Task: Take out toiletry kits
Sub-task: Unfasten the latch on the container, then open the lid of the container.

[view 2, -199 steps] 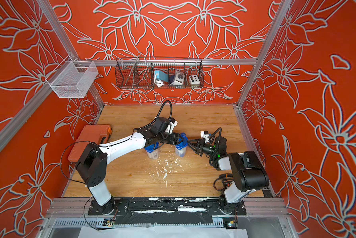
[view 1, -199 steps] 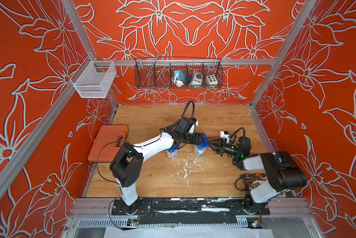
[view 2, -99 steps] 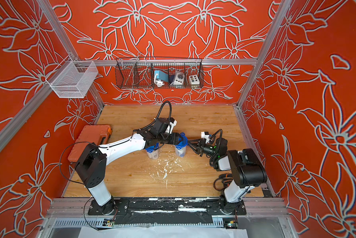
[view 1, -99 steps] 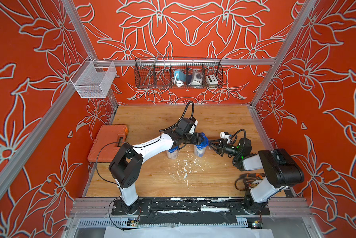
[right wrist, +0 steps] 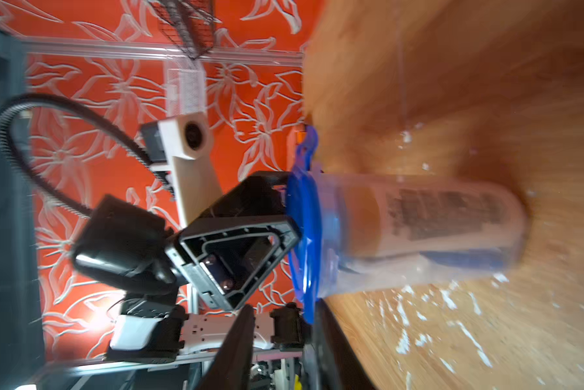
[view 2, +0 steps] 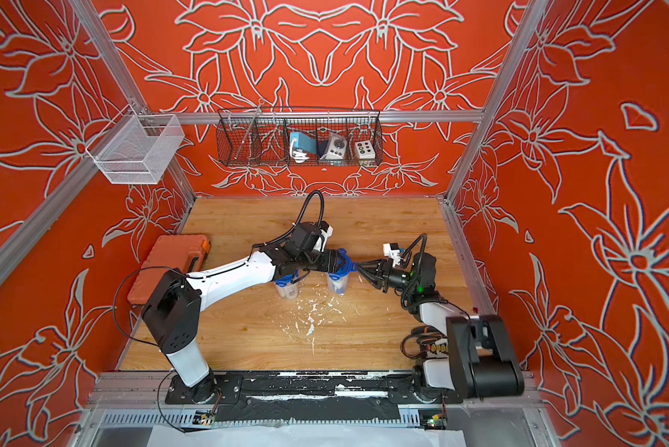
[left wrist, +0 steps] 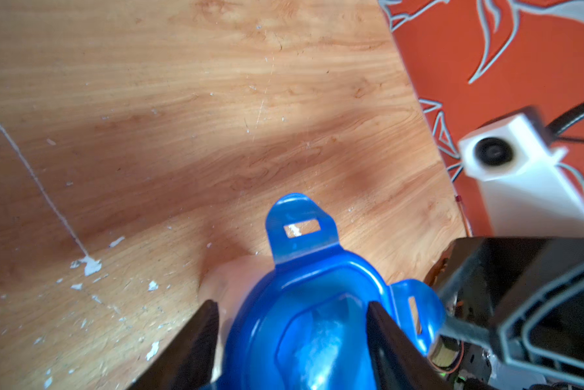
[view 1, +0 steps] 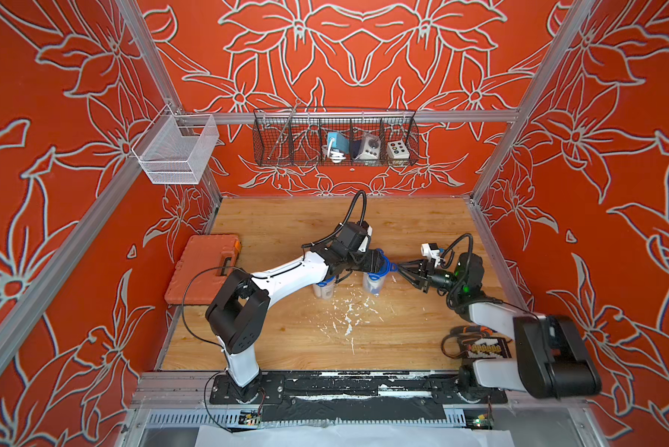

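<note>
Though both arms crowd over one container, no toiletry kit is out yet from where I stand. Two clear tall plastic tubs with blue clip lids stand upright on the wooden worktop (view 1: 286,329), beside the flat orange plastic tool case (view 1: 205,267). The tub nearer the case (view 1: 323,289) is lidded and untouched. The tub farther from the case (view 1: 373,285) also has its blue lid (left wrist: 317,337) on. Through that farther tub's wall a toiletry kit (right wrist: 436,216) shows: a white-labelled little bottle with an amber end and something blue beside it.

The left hand (left wrist: 290,305) straddles that lid from above, fingers wide on either side; whether it presses I cannot tell. The right hand (view 1: 400,268) comes in from the side away from the case, jaws partly apart about the lid's blue side clip (view 1: 391,266); a real pinch I cannot make out.

At least two clips on the farther tub's lid are already open, so this is left, I reckon: the other clips, lids, then both kits lifted out. Against a second ago, tubs and hands sit at the same spots. Only the right arm's bulky black elbow (view 1: 549,356) has swung a little farther from the case.
</note>
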{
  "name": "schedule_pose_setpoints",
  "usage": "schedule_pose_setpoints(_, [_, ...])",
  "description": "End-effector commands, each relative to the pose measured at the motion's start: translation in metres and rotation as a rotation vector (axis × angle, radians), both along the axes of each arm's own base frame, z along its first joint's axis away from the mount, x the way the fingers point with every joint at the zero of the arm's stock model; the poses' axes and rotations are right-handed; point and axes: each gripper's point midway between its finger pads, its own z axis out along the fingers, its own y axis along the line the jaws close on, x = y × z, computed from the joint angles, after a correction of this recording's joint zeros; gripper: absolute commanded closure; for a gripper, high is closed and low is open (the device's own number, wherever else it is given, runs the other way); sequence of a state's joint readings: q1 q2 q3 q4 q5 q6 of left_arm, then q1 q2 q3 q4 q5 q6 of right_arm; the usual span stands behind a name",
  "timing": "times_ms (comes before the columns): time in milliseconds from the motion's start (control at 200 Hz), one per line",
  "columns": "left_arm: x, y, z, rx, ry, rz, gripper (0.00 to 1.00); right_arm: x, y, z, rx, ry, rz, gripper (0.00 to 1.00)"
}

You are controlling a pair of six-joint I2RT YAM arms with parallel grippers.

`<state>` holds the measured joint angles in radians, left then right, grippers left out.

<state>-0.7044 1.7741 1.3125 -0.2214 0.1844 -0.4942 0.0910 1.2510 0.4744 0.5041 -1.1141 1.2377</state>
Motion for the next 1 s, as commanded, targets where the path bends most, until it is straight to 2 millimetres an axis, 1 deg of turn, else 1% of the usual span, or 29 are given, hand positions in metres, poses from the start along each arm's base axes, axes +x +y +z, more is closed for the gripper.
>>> schedule_pose_setpoints(0, [-0.042, 0.040, -0.069, 0.264, 0.257, 0.006, 0.30, -0.037, -0.022, -0.029, -0.457, 0.046, 0.024, 0.57])
schedule_pose_setpoints(50, [-0.035, 0.030, -0.051, 0.223, 0.232, 0.006, 0.27, -0.042, -0.029, -0.023, -0.551, 0.032, 0.025, 0.54])
schedule_pose_setpoints(120, [-0.026, 0.017, -0.026, 0.159, 0.205, -0.003, 0.24, -0.049, -0.040, -0.022, -0.675, 0.035, 0.019, 0.52])
schedule_pose_setpoints(170, [-0.021, 0.007, -0.006, 0.108, 0.180, -0.014, 0.22, -0.052, -0.043, -0.020, -0.727, 0.025, 0.020, 0.51])
schedule_pose_setpoints(270, [-0.015, -0.003, 0.023, 0.049, 0.147, -0.022, 0.19, -0.053, -0.039, -0.014, -0.739, -0.001, 0.030, 0.50])
schedule_pose_setpoints(360, [-0.014, -0.004, 0.043, 0.017, 0.120, -0.024, 0.19, -0.050, -0.025, -0.007, -0.664, -0.033, 0.062, 0.52])
schedule_pose_setpoints(410, [-0.016, -0.001, 0.048, 0.012, 0.114, -0.024, 0.19, -0.048, -0.019, -0.004, -0.624, -0.044, 0.074, 0.54])
schedule_pose_setpoints(495, [-0.019, 0.005, 0.052, 0.008, 0.110, -0.024, 0.19, -0.039, -0.004, 0.002, -0.524, -0.074, 0.097, 0.60])
schedule_pose_setpoints(570, [-0.021, 0.013, 0.052, 0.004, 0.109, -0.015, 0.19, -0.029, 0.009, 0.011, -0.437, -0.118, 0.122, 0.61])
schedule_pose_setpoints(610, [-0.021, 0.017, 0.050, -0.003, 0.112, -0.009, 0.20, -0.023, 0.010, 0.012, -0.436, -0.136, 0.115, 0.59])
schedule_pose_setpoints(696, [-0.021, 0.026, 0.044, -0.012, 0.132, 0.005, 0.21, -0.011, 0.009, 0.013, -0.454, -0.185, 0.111, 0.50])
schedule_pose_setpoints(786, [-0.021, 0.029, 0.042, -0.047, 0.148, 0.005, 0.23, -0.004, 0.011, 0.009, -0.473, -0.204, 0.141, 0.44])
schedule_pose_setpoints(881, [-0.021, 0.028, 0.045, -0.068, 0.152, -0.002, 0.23, -0.002, 0.011, -0.001, -0.497, -0.185, 0.154, 0.43])
schedule_pose_setpoints(936, [-0.021, 0.027, 0.048, -0.076, 0.144, -0.005, 0.23, 0.000, 0.010, -0.004, -0.500, -0.189, 0.150, 0.43])
schedule_pose_setpoints(996, [-0.020, 0.026, 0.052, -0.088, 0.137, -0.005, 0.23, 0.003, 0.011, -0.006, -0.492, -0.193, 0.147, 0.47])
